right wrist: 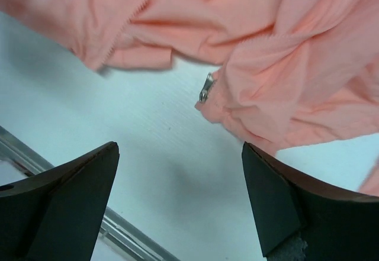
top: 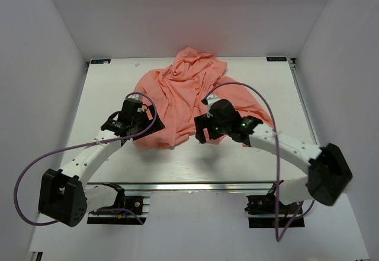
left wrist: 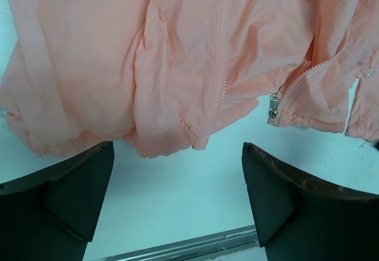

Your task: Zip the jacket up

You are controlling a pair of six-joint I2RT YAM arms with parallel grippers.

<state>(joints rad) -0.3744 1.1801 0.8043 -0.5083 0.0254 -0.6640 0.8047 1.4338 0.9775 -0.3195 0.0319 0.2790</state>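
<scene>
The salmon-pink jacket (top: 183,95) lies crumpled on the white table, spread from the back centre toward both arms. My left gripper (top: 148,132) is open and empty at the jacket's near left hem. In the left wrist view the hem (left wrist: 172,137) lies just beyond the fingertips, with a zip track (left wrist: 222,54) and a metal zip slider (left wrist: 273,104) to the right. My right gripper (top: 201,135) is open and empty at the near right hem. In the right wrist view the metal slider (right wrist: 205,89) sits at a jacket corner (right wrist: 260,107) above bare table between the fingers.
The table's near edge has a metal rail (top: 195,185), which also shows in the left wrist view (left wrist: 195,244) and the right wrist view (right wrist: 35,166). White walls enclose the table on the left, back and right. Purple cables (top: 260,98) loop off both arms.
</scene>
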